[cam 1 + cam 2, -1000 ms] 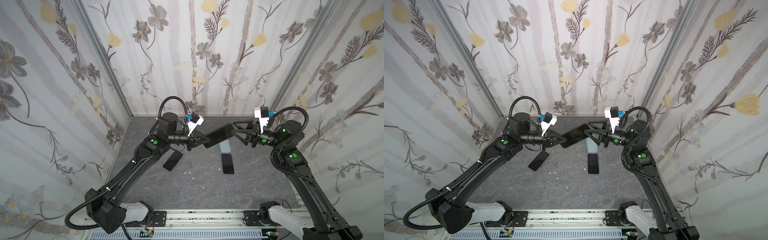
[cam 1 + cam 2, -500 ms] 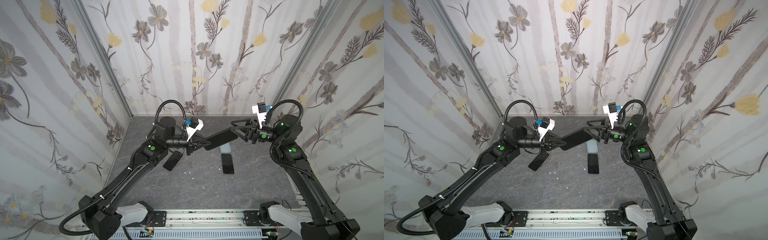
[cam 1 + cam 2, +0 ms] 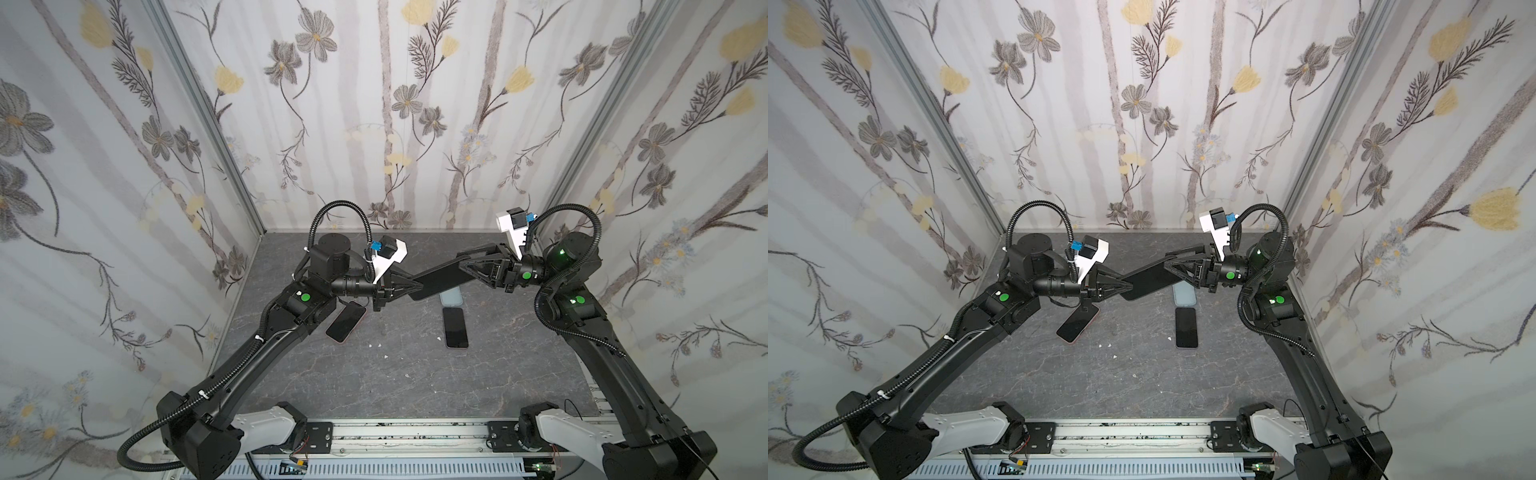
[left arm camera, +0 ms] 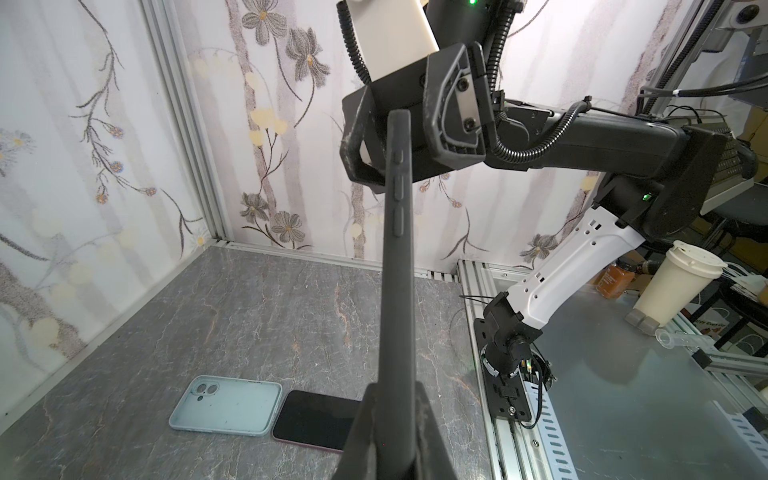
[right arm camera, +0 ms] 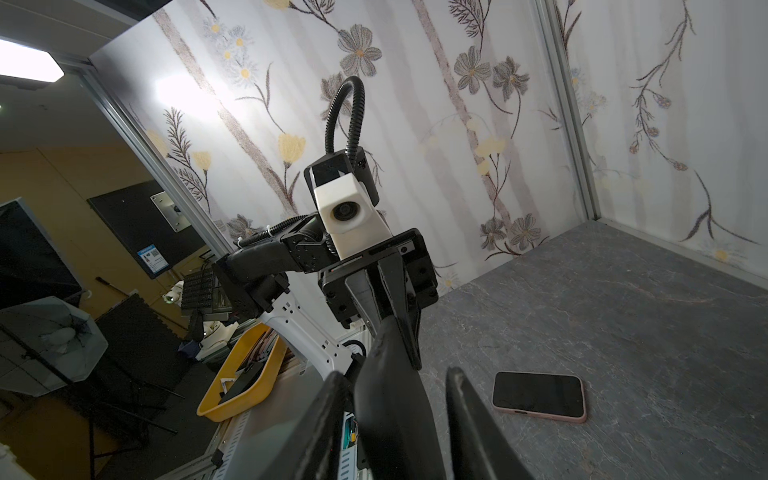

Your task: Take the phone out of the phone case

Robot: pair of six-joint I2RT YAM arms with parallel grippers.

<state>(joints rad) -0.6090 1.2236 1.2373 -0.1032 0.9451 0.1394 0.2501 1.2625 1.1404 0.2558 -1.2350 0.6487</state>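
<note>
A matte black phone case [image 3: 440, 277] [image 3: 1148, 280] hangs in the air above the middle of the table, stretched between both arms. I cannot make out the phone inside it. My left gripper [image 3: 409, 286] [image 3: 1127, 286] [image 4: 397, 390] is shut on one end of the case. The left wrist view shows the case [image 4: 399, 266] edge-on with its side buttons. My right gripper [image 3: 463, 262] [image 3: 1171, 264] [image 5: 395, 374] straddles the other end of the case [image 5: 390, 415]. One finger lies against it and the other finger [image 5: 469, 407] stands off with a gap.
On the grey table [image 3: 395, 374], under the held case, lie an empty pale blue case [image 3: 451, 296] [image 4: 226, 405] and a dark phone [image 3: 456, 327] [image 4: 316, 419]. A pink-rimmed phone [image 3: 345, 321] [image 3: 1077, 326] lies by the left arm. Flowered walls enclose three sides.
The right gripper's jaws have narrowed around the case's end. The left gripper has kept its grip, and the case has stayed at about the same place in the air.
</note>
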